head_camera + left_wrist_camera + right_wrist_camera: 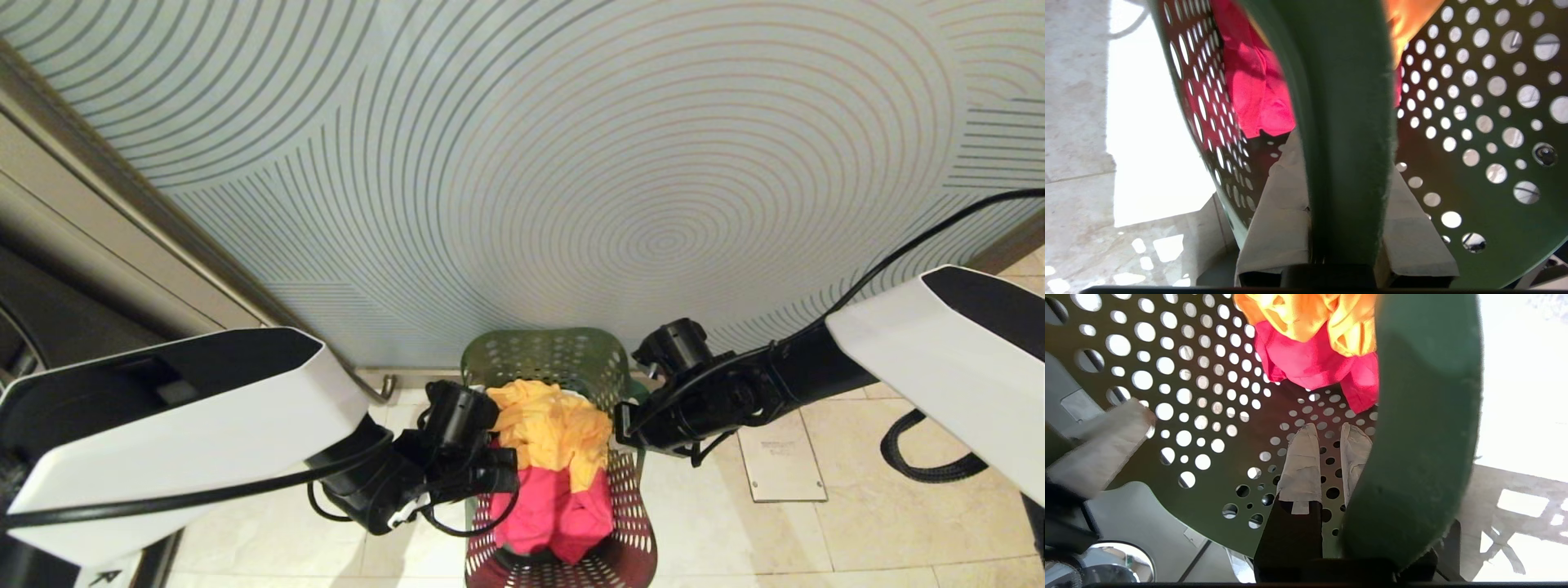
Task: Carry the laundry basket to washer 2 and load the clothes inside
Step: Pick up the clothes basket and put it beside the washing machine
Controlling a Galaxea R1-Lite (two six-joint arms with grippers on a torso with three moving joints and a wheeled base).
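Beige floor tiles [718, 523] lie under the laundry basket [563, 359]; my left gripper [1345, 212] clamps its rim but my right gripper [1331, 465] does not, the clothes [555, 457] partly hidden.

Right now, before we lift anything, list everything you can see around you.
laundry basket: one, dark green with round holes, on the floor between both arms.
clothes: yellow-orange piece on top of a pink-red one, inside the basket.
floor: beige tiles, under the basket.
floor plate: one, pale square, right of the basket.
wall panel: pale with ring pattern, behind the basket.
left claw: closed on the basket's left handle loop.
right claw: at the right rim, not gripping it.
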